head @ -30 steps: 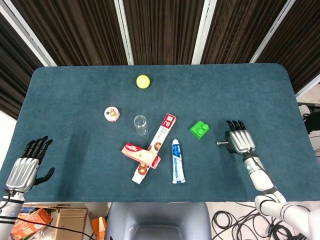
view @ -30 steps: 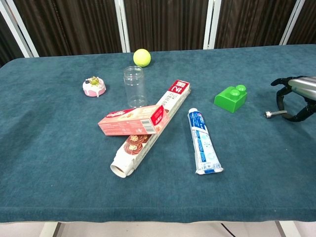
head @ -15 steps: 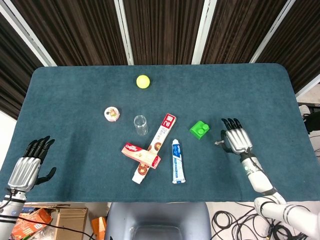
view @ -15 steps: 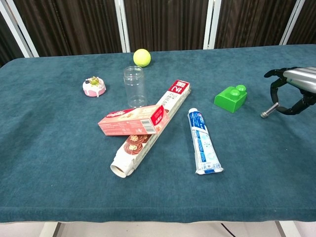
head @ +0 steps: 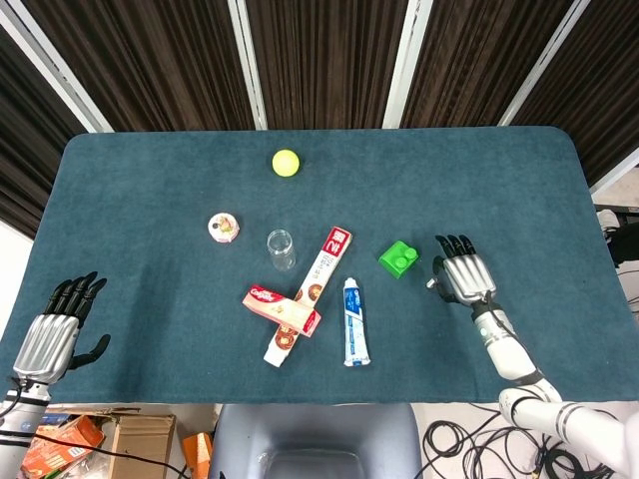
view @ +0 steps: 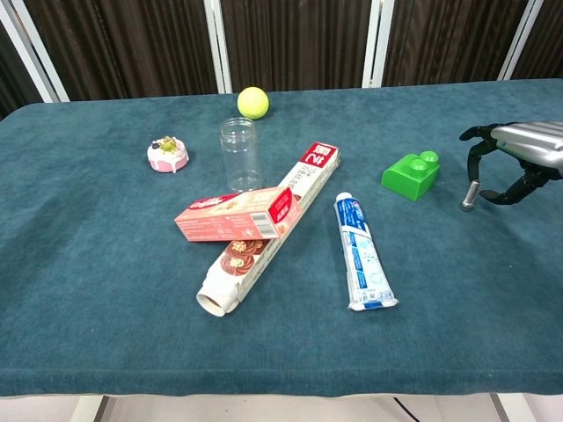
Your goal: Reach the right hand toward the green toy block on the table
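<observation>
The green toy block [head: 399, 259] [view: 411, 176] lies on the blue table, right of the centre. My right hand [head: 461, 277] [view: 510, 163] hovers just to the right of it, palm down, fingers spread and holding nothing; a small gap separates it from the block. My left hand [head: 58, 332] rests at the table's near left corner, fingers apart and empty; the chest view does not show it.
A toothpaste tube [head: 355, 321], a red toothpaste box [head: 282, 310] and a long carton [head: 310, 293] lie left of the block. A clear jar [head: 282, 248], a small pink cake toy [head: 224, 228] and a yellow ball [head: 286, 163] sit further back.
My right hand has moved left and slightly away from me, closing most of the gap to the green block. The left hand has stayed put.
</observation>
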`<state>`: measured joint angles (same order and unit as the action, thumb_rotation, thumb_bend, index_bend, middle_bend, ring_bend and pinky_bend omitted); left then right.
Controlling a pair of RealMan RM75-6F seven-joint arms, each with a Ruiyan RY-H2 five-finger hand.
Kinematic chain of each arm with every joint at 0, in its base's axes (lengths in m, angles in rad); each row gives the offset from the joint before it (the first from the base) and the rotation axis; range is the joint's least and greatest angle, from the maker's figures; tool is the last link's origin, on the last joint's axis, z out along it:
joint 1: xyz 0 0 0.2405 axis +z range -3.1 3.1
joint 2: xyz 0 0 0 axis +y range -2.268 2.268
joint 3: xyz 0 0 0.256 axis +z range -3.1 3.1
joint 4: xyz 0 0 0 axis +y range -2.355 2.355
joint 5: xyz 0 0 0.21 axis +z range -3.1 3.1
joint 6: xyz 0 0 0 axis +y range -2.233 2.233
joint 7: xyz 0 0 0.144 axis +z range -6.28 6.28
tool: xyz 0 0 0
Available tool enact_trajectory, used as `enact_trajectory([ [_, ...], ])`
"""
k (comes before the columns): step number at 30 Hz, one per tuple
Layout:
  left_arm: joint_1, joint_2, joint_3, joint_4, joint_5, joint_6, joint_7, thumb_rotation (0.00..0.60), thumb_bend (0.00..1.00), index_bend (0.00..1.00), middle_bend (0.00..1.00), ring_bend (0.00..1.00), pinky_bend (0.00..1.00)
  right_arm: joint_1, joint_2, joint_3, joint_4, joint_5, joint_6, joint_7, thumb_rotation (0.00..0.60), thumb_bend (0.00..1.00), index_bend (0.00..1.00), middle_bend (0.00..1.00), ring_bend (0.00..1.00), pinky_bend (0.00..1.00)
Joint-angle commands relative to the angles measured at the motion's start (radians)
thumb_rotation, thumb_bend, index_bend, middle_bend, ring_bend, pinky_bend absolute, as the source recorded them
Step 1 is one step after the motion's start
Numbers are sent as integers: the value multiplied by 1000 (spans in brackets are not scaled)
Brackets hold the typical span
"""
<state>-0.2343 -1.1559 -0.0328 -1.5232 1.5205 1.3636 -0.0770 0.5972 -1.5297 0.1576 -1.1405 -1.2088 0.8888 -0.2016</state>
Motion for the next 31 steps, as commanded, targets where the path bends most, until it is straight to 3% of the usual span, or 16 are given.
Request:
enact_trajectory([
  [1,0,0,0,0,0,0,0,600,341,0,0,0,61,2,0,1,-6,1,0,1,600,338,446,51,0,0],
  [9,5,5,0,-1,5,11,-8,600,341,0,0,0,61,-18,31,-13,-58,5,27,-19,600,337,348,48,0,0],
  [13,7,7,3,-1,6,13,-10,600,341,0,0,0,59,-75,121,-42,-183,-5,90,-37,600,337,185,9,0,0],
  [17,19,8,2,-3,5,34,1,600,345,0,0,0,46,-234,279,-116,-405,-48,303,-76,600,337,12,0,0,0],
  [20,33,12,5,-8,6,55,11,600,346,0,0,0,46,-360,359,-180,-507,-92,473,-108,600,337,0,0,0,0],
  [23,45,12,9,-13,18,77,17,600,357,0,0,0,46,-433,395,-208,-541,-113,553,-78,600,338,0,0,0,0],
  [31,52,9,9,-18,21,86,35,600,361,0,0,0,45,-436,419,-188,-556,-113,524,-71,600,337,0,0,0,0],
])
